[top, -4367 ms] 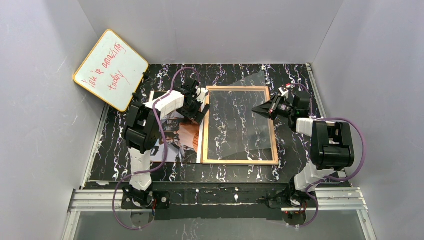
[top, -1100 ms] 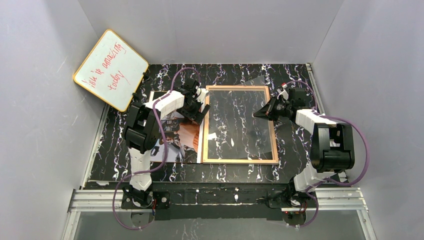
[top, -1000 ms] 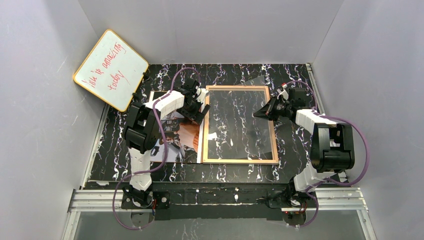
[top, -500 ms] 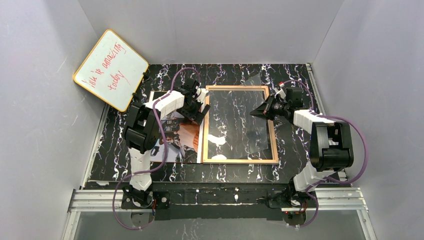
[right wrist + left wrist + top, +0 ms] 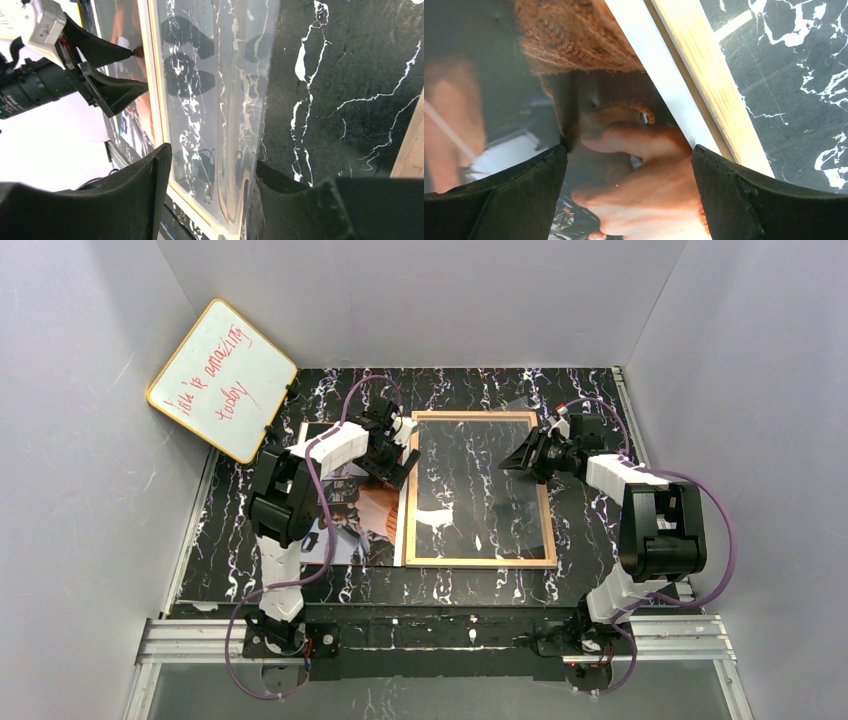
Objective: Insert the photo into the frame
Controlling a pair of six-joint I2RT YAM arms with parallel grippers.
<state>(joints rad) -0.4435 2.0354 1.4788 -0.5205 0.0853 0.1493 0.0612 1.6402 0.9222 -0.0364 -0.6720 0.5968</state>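
The frame (image 5: 478, 562) lies back up in the middle of the table, its tan wood rim showing. A clear sheet (image 5: 440, 515) rests across its opening, its far right corner still raised. My right gripper (image 5: 515, 460) hovers over the frame's right side. Its fingers (image 5: 125, 200) stand open on either side of the clear sheet's edge (image 5: 235, 165), not touching it. The photo (image 5: 360, 520) lies face up just left of the frame. My left gripper (image 5: 395, 462) is open low over the photo (image 5: 624, 165), beside the frame's wooden edge (image 5: 704, 75).
A yellow-rimmed whiteboard (image 5: 222, 380) with red writing leans in the far left corner. Grey walls close in the black marbled table (image 5: 450, 590) on three sides. An aluminium rail (image 5: 430, 635) runs along the near edge by the arm bases.
My right gripper has opened and let go of the clear sheet. It moved slightly lower. The sheet has sunk lower onto the frame. The left arm has not moved.
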